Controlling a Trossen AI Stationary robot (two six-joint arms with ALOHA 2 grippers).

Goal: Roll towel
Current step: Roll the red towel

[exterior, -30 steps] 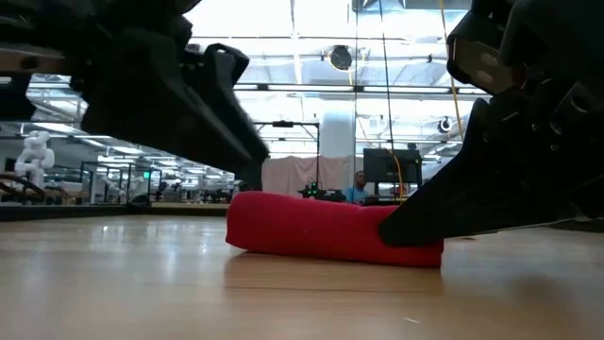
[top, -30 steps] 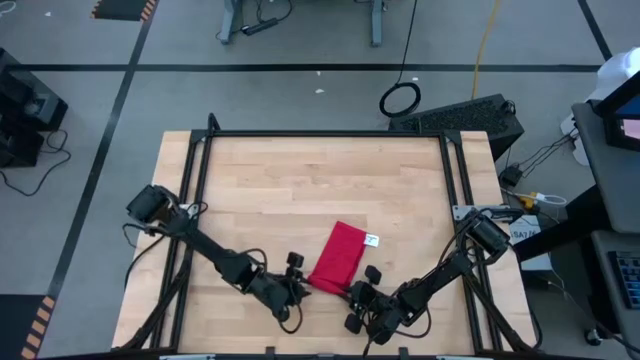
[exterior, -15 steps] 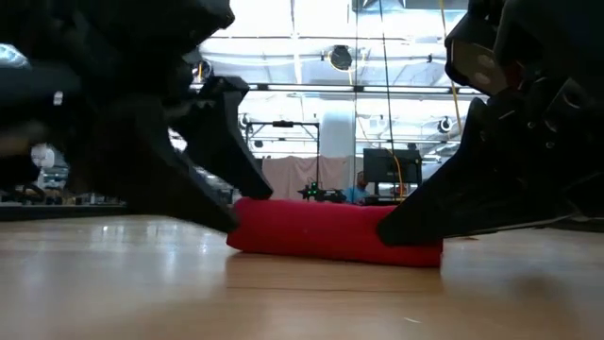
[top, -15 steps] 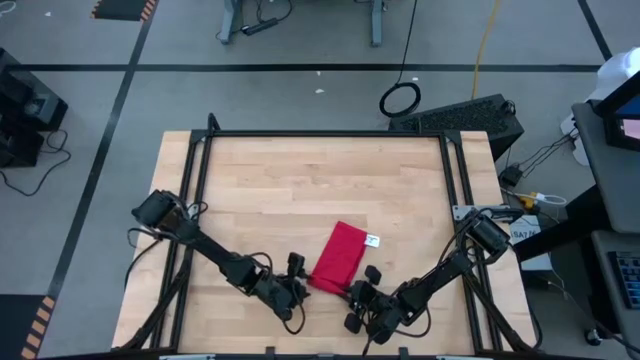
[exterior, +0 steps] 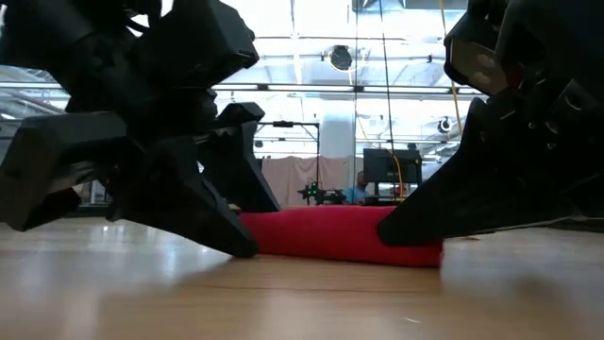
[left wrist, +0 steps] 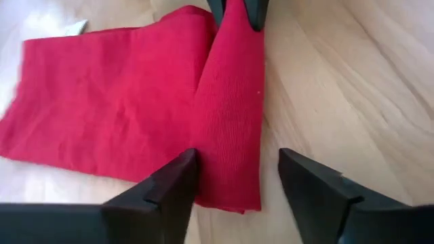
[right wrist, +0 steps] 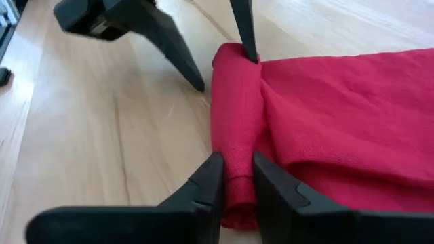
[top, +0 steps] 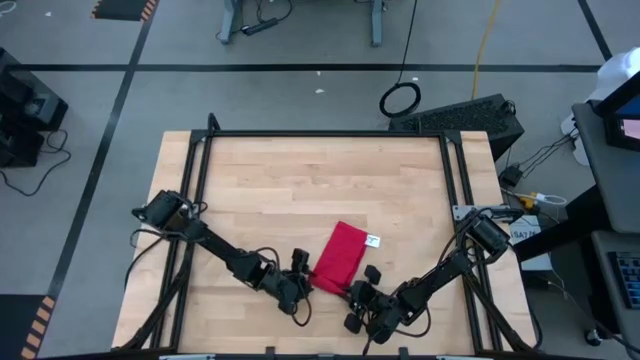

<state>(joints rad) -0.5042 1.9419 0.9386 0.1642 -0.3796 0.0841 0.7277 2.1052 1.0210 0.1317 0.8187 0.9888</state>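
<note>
1. Wooden surface [top: 300,180] under me, framed in black rails; grey floor and cables lie beyond it.
2. My towel [top: 337,258] lies near the front edge, a little right of the middle, slanted so its far end points at the back right corner.
3. Its small white tag [top: 372,240] sticks out at that far end.
4. Only the front end has been rolled into a narrow tube [right wrist: 234,129]; the rest is flat.
5. My right claw [right wrist: 236,181] sits at the tube's right end, closed on the roll, fingers pinching the cloth between them. I judge that this grip keeps the roll from springing loose.
6. My left claw [left wrist: 237,179] is at the tube's other end, open, its fingers [left wrist: 173,186] standing either side of the roll's tip without squeezing it.
7. I judge that it is placed there to take hold of that end, so both ends can turn together.
8. Most of the towel is not yet rolled, so I reckon the task is at an early stage.
9. Uneven turning would skew the tube.
</note>
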